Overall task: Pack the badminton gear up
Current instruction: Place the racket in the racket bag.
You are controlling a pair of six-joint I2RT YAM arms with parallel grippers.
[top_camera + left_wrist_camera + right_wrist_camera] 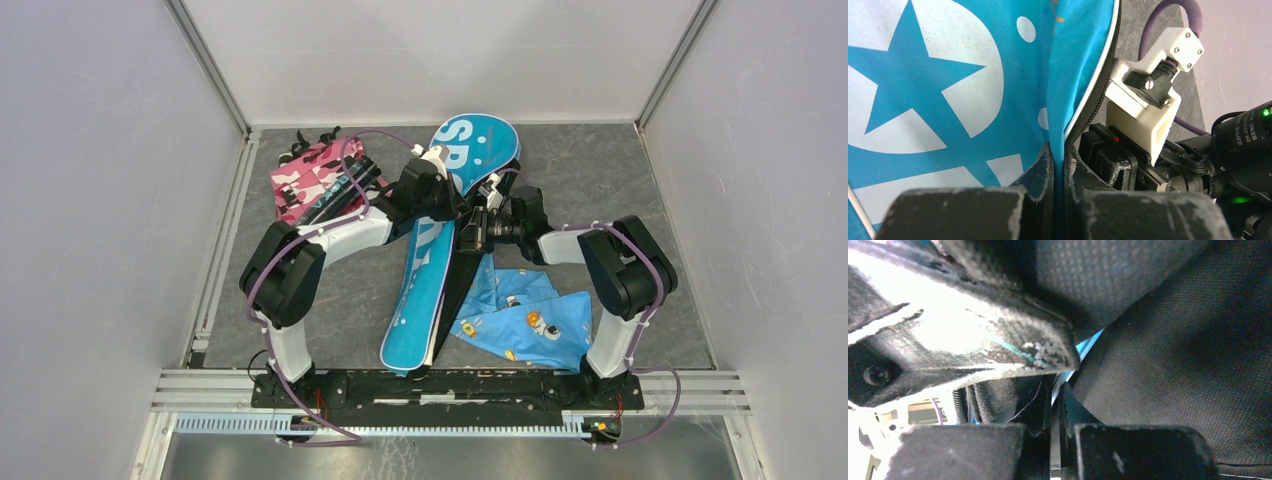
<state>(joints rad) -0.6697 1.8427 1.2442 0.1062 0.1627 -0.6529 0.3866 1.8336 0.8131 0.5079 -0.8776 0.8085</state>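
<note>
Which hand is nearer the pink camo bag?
Left. The left hand is clamped on the SPORT cover edge, just right of the pink camo bag. The right hand pinches the same cover from the right.

The overhead view is bright and even, sharp throughout, and shadows on the table point(620, 170) are soft. The left wrist view is well lit: the blue cover point(948, 100) is crisp, while the fingers point(1040, 170) of the left gripper point(1059, 150) at bottom centre are blurred (too near the lens). The right wrist view is dim at right and blown out with glare at upper left, and the 2 fingers point(1035, 405) of the right gripper point(1055, 390) are out of focus at the bottom.
</note>
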